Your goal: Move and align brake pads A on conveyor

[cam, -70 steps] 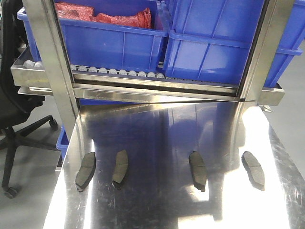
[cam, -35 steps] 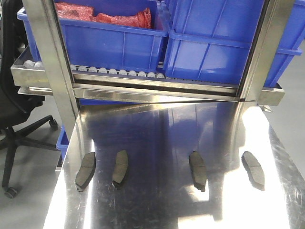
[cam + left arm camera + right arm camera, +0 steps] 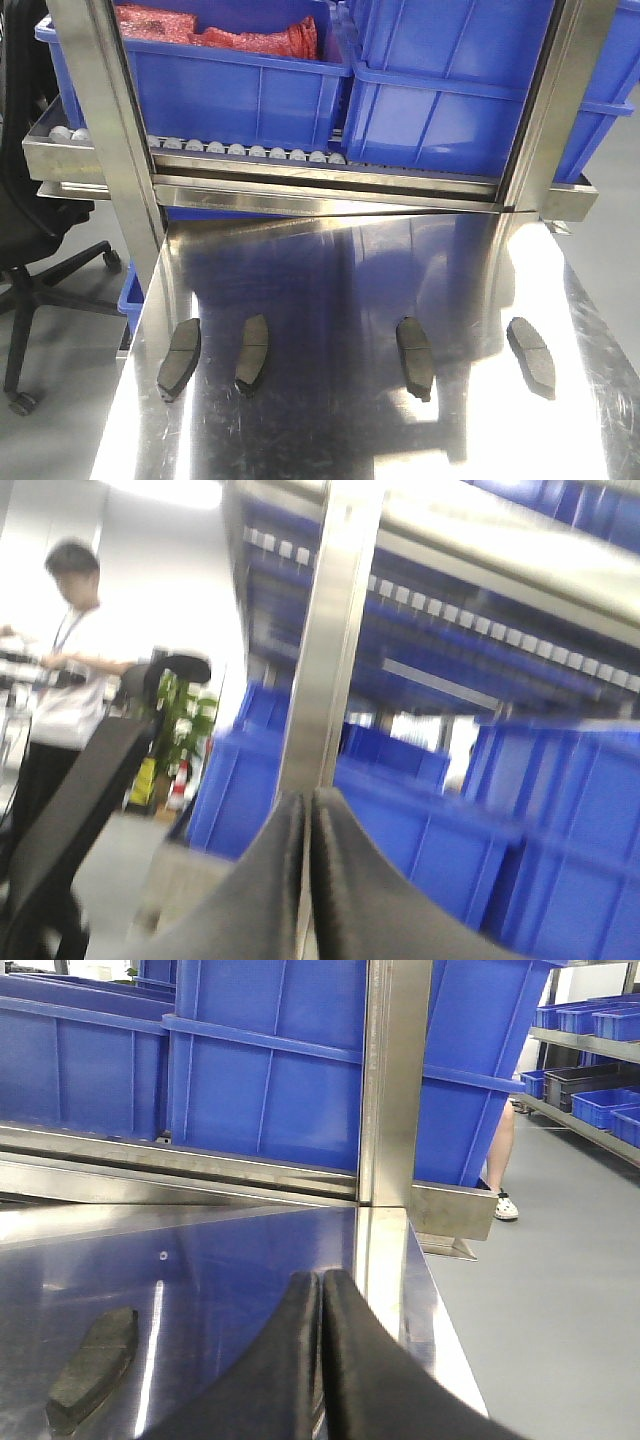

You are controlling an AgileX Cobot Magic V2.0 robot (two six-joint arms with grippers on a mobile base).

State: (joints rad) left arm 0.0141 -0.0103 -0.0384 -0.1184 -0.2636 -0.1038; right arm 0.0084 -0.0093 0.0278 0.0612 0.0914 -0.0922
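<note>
Steel table (image 3: 330, 290) is occupied by brake pads A (image 3: 415, 357), seemingly spaced for single pickup, while left gripper (image 3: 308, 800) and right gripper (image 3: 321, 1280) are pressed together, empty.

4 brake pads A (image 3: 418, 355) in row on table (image 3: 330, 290) | rack (image 3: 300, 182) behind | bins (image 3: 250, 95) on rack

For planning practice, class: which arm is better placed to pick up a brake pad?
Probably right: the right hand, shut, sits near a brake pad on the steel table; the left hand faces the rack, no pad in view.
</note>
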